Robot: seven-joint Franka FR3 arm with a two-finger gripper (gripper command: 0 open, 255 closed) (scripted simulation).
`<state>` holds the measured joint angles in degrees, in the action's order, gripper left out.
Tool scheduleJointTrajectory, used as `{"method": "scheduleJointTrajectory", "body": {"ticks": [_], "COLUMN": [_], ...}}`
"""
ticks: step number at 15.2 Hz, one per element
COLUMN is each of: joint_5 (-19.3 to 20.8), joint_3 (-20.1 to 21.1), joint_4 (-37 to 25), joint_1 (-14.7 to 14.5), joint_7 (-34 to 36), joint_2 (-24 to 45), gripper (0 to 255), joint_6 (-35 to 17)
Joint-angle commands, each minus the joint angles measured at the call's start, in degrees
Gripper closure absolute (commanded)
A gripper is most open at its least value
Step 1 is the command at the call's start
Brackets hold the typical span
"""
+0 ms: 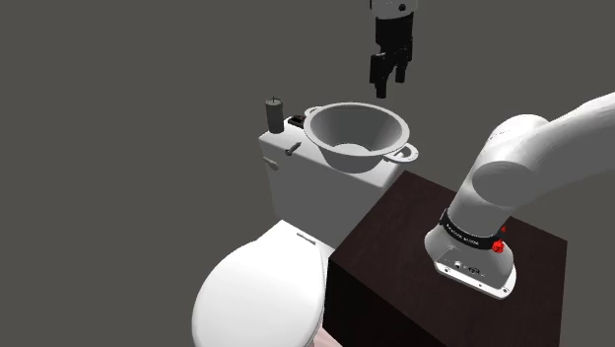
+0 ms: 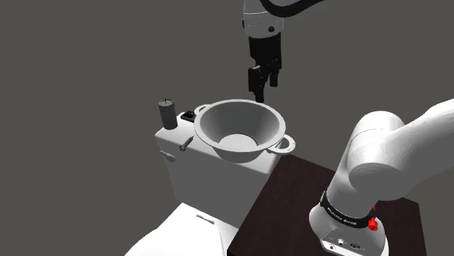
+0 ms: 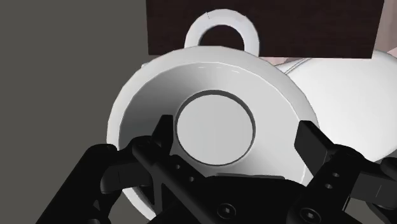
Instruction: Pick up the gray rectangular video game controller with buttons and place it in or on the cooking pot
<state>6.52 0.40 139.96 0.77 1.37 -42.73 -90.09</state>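
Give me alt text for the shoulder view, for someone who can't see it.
A black gripper hangs open above an empty pale grey pot standing on a toilet tank. A small dark controller and a dark cylinder sit beside it; the white arm rises from a dark stand.

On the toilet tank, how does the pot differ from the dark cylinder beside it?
The pot is pale grey; the dark cylinder is nearly black. The pot is far wider, with loop handles; the cylinder is narrow and upright. The gripper hangs over the pot, not the cylinder. Both stand on the toilet tank.
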Motion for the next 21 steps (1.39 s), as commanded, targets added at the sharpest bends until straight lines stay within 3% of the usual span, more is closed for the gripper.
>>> {"method": "scheduleJointTrajectory", "body": {"ticks": [1,11,21], "joint_5": [0.0,0.8,-1.87], "joint_3": [0.0,-4.39,-6.91], "joint_4": [0.0,-8.1,-23.73], "joint_1": [0.0,1.05,2.01], "joint_7": [0.0,-4.45,-9.82], "joint_2": [0.0,22.5,45.97], "gripper": [0,0,0], "joint_6": [0.0,-13.51,-20.17]}}
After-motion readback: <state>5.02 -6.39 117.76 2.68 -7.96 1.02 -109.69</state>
